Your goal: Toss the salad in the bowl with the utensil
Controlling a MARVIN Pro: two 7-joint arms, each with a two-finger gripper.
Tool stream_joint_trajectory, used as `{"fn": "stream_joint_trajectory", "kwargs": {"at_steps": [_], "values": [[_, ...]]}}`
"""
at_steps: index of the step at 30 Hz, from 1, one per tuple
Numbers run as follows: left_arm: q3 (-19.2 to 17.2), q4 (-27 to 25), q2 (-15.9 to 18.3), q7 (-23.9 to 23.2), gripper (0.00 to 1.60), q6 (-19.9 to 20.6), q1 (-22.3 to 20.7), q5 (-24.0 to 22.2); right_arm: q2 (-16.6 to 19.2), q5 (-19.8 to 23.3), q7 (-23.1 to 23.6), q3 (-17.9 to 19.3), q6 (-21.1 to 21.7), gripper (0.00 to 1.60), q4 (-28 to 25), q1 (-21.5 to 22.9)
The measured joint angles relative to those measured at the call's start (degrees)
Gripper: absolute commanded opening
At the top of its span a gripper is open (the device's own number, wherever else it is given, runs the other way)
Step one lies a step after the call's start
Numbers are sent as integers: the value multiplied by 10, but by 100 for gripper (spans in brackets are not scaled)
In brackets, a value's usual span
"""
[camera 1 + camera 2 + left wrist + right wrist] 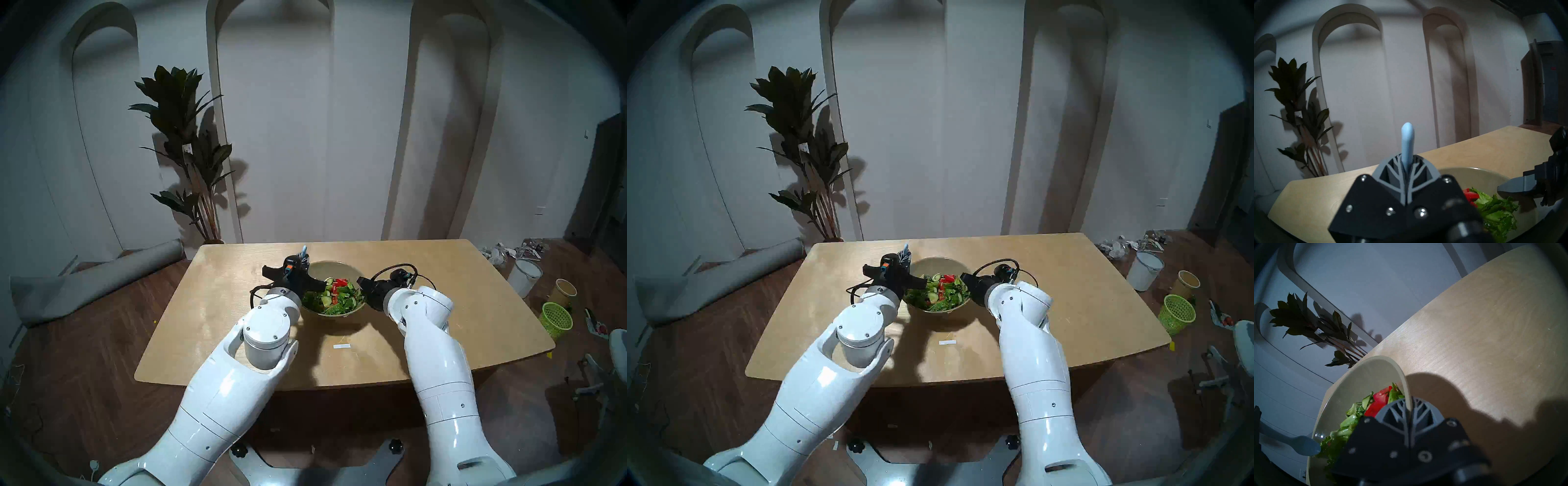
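Observation:
The beige-olive bowl [334, 268] stands mid-table, holding the salad [336, 293] of green leaves, cucumber slices and red pieces. My left gripper [303, 260] is at the bowl's left rim, shut on the pale blue utensil [304, 250]. The rounded handle end sticks up past the fingers in the left wrist view [1407, 140]. The utensil's head [1305, 447] hangs just above the salad's edge. My right gripper [360, 282] is shut on the bowl's right rim, which runs between its fingers in the right wrist view [1407, 404].
A small white strip [342, 346] lies on the wooden table [465, 300] in front of the bowl. On the floor to the right are a lime-green mesh basket [556, 319], a tan bin [565, 292] and a white bucket [524, 276]. A potted plant [190, 169] stands behind the table's left.

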Motion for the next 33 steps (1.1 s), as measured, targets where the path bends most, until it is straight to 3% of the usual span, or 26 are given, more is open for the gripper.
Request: {"fn": "stream_joint_trajectory", "kwargs": {"at_steps": [13, 21, 27, 33], "values": [[53, -8, -49, 140, 0, 82, 15, 16, 0, 0, 0, 0, 0, 0, 0, 0], [76, 38, -73, 233, 0, 101, -6, -60, 0, 0, 0, 0, 0, 0, 0, 0], [46, 59, -94, 247, 0, 106, -22, -111, 0, 0, 0, 0, 0, 0, 0, 0], [2, 66, -102, 216, 0, 114, -34, -167, 0, 0, 0, 0, 0, 0, 0, 0]]}}
